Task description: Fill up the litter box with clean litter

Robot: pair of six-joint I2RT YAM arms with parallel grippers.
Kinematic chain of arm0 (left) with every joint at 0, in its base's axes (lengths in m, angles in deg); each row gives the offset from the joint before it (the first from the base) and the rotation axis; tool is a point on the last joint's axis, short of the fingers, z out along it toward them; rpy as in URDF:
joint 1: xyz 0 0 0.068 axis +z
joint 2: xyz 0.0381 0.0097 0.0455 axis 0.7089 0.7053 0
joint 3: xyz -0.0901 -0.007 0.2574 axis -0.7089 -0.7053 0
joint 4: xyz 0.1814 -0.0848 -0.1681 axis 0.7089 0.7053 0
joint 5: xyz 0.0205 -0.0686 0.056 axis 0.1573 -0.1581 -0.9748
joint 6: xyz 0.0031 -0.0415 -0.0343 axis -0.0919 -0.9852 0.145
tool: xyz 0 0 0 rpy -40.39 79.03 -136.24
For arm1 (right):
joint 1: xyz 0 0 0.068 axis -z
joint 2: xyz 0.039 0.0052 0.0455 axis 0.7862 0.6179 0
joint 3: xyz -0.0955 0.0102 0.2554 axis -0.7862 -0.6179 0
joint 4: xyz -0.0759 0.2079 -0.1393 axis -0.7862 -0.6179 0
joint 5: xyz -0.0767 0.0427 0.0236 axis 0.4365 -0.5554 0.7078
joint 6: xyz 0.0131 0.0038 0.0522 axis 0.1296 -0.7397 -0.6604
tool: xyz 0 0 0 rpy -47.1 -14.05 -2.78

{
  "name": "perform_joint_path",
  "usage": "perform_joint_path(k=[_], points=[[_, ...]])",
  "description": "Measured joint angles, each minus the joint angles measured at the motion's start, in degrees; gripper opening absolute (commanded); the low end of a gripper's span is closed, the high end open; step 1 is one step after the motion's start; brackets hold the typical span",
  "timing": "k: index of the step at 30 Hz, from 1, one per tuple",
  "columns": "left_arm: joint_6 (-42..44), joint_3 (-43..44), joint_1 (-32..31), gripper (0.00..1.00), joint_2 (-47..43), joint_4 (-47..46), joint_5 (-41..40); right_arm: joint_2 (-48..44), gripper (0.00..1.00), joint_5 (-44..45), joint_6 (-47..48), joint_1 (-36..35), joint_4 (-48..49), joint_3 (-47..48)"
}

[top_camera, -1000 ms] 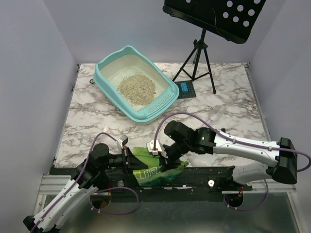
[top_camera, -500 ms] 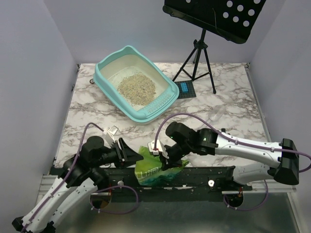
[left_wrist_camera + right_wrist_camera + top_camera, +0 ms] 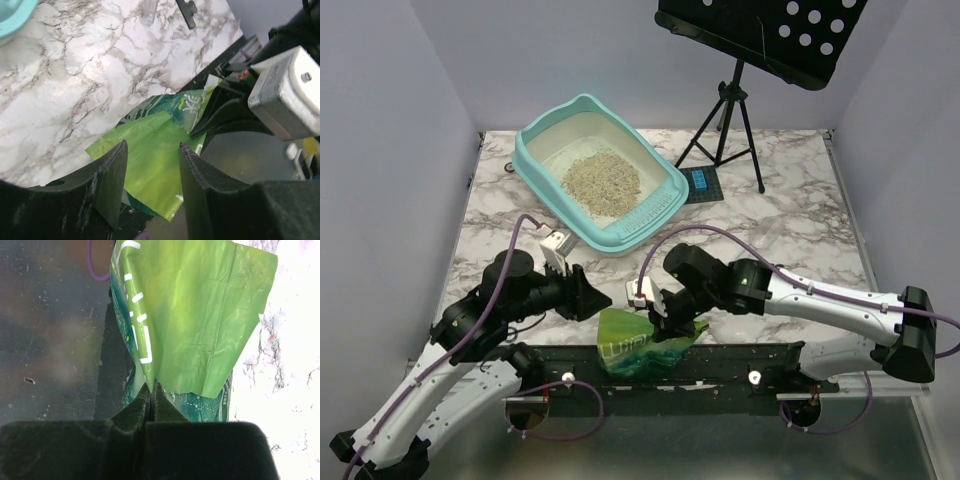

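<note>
Top external: litter box (image 3: 620, 236) beyond right gripper (image 3: 660, 325).

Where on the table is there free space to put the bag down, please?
Mostly bare: the marble right of the tripod, and the strip between the litter box and the left gripper. Crowded: the near edge, where the right gripper pinches the green bag.

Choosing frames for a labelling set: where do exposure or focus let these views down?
Top external: even light, sharp; the clean litter shows its grain. Left wrist: sheen on the marble table, left tool dark and soft. Right wrist: table blown out white at right, green bag crisp.
</note>
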Motion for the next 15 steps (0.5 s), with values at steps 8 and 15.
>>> perform_joint_path(k=[8, 15], points=[[12.2, 0.59, -1.49, 0.58, 7.15, -3.65, 10.36, -1.97, 0.0, -2.93, -2.03, 3.26, 2.01, -2.16], [20.94, 5.57, -11.72, 0.6, 16.52, -3.5, 12.39, -2.47, 0.0, -3.74, -2.84, 4.87, 2.75, -2.86]])
